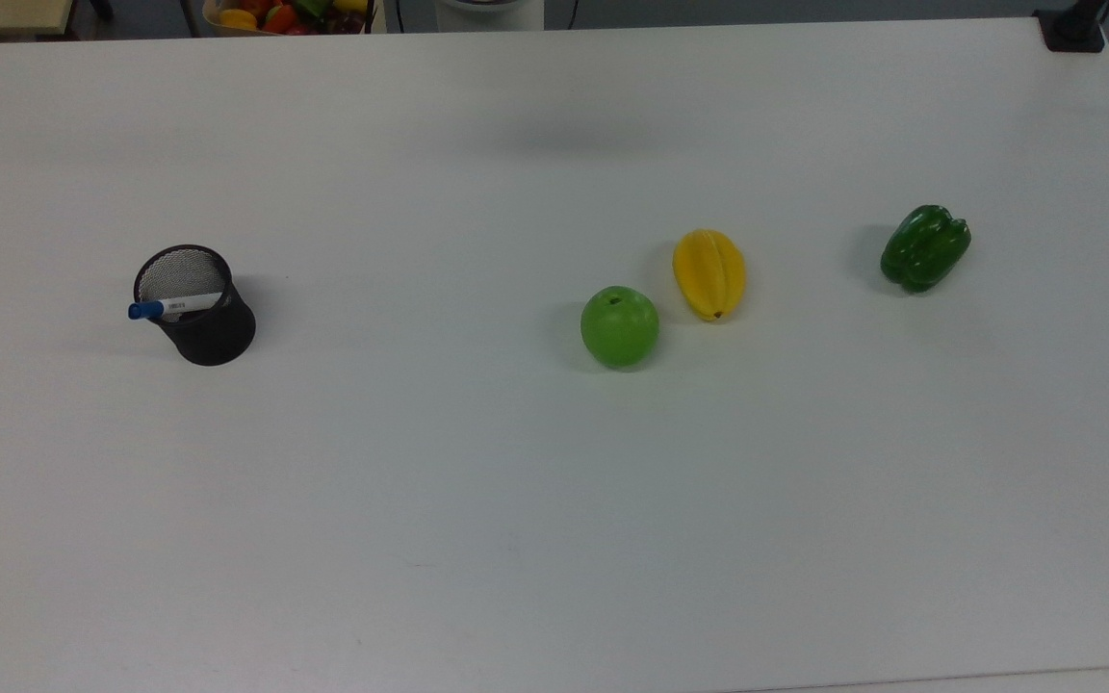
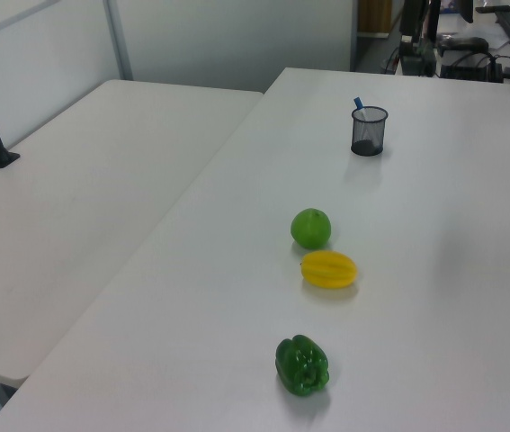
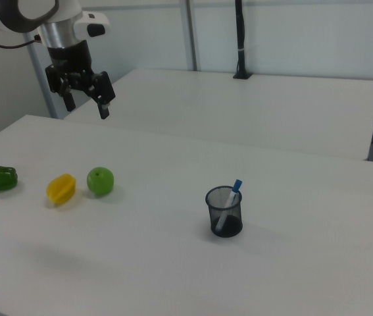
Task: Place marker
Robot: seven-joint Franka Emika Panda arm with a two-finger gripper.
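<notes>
Marker [image 1: 174,306]: stands leaning inside the black mesh cup [image 1: 198,310], its blue cap poking over the rim on the top view's left; in the right view the white body [image 3: 226,208] slants up to the right, cap uppermost, and in the left view just the blue tip [image 2: 358,103] sticks up above the rim.
Mesh cup: upright on the white worktop [image 1: 516,481], at the top view's left, well apart from the fruit; nothing touches it.
Claw [image 3: 87,101]: hangs high in the air at the right view's upper left, above and to the robot's side of the fruit row, far from the cup; its two dark fingers are spread apart with nothing between them.
Arm [image 3: 41,16]: white, reaching in from the right view's top left corner, wrist pointing down.
Green apple [image 1: 620,326]: on the worktop near the middle of the top view, stem side up, just beside the starfruit without clearly touching it.
Yellow starfruit [image 1: 709,274]: lies on its side, up and to the right of the apple in the top view.
Green bell pepper [image 1: 925,247]: lies alone at the top view's right, apart from the starfruit.
Row order: in the right view, pepper [image 3: 2,178], starfruit [image 3: 61,188], apple [image 3: 100,180], then the cup [image 3: 224,211] from left to right.
Second table [image 2: 66,207]: white, adjoining the worktop on the left view's left.
</notes>
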